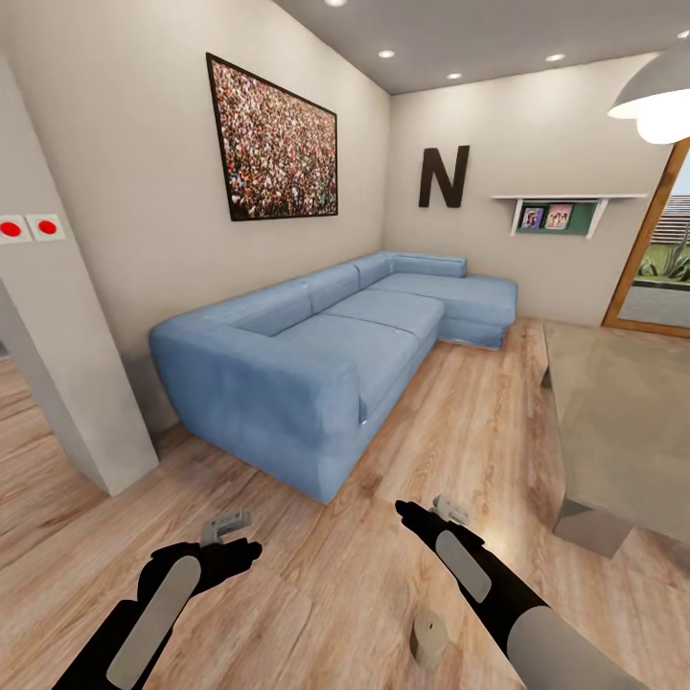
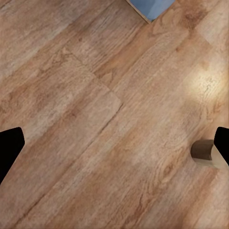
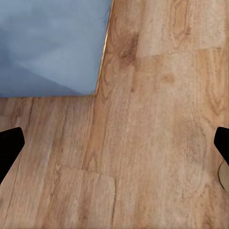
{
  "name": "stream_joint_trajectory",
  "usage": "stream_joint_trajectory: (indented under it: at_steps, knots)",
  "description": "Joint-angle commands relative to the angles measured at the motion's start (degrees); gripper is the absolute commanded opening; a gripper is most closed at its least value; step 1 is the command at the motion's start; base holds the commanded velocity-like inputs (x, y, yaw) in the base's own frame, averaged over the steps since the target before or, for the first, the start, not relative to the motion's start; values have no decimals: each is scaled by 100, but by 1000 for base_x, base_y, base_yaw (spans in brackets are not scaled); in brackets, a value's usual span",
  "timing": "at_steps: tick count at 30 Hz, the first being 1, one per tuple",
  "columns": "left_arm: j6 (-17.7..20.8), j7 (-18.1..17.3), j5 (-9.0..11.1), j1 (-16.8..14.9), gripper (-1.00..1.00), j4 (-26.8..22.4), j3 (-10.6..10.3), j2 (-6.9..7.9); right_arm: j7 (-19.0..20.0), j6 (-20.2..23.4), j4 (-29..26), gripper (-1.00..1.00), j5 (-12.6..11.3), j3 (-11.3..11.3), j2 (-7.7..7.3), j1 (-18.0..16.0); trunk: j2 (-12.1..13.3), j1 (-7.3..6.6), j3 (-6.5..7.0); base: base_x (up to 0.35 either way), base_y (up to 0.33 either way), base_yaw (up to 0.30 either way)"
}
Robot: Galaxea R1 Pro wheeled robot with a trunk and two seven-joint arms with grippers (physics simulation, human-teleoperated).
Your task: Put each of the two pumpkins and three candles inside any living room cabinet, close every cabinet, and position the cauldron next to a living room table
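1. The left gripper (image 1: 230,537) hangs low over the wooden floor (image 1: 316,565) with nothing in it; in the left wrist view its two black fingertips (image 2: 9,148) sit at opposite edges of the picture, spread wide.
2. The right gripper (image 1: 426,513) also hangs over bare floor, empty, its fingertips (image 3: 9,145) just as far apart in the right wrist view.
3. One candle (image 1: 429,639), a stubby beige cylinder, stands upright on the floor just beside the right forearm, between the two arms and nearer the right one. The left wrist view catches it (image 2: 204,149) close to one fingertip, not touching.
4. Ahead of the grippers stands a blue corner sofa (image 1: 326,355) against the wall.
5. To the right, the grey glossy coffee table (image 1: 623,422) rests on an angled grey support.
6. On the walls hang a framed crowd picture (image 1: 273,144), a black letter N (image 1: 443,175) and a small shelf (image 1: 556,213).
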Motion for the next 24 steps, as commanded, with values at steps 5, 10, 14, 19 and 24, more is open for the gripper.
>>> stream_joint_trajectory:
  at_steps: [5,10,14,19,24]
  knots:
    - [1,60,56,-5,100,-7,-12,5,-48,9,-14,100,-36,34,-8,-5,-3,-1,-6,0,0,0]
    - [1,60,56,-5,100,-7,-12,5,-48,8,-14,100,-34,34,-8,-5,-3,-1,-6,0,0,0]
    - [1,60,56,-5,100,-11,-12,5,-48,7,-14,100,-33,34,-8,-5,-3,-1,-6,0,0,0]
    - [1,60,56,-5,100,-10,-12,5,-52,4,-14,100,-33,34,-8,-5,-3,-1,-6,0,0,-46]
    - [1,60,56,-4,100,-6,-12,5,-56,-4,-14,100,-33,34,-9,-5,-3,-1,-3,0,-72,-113]
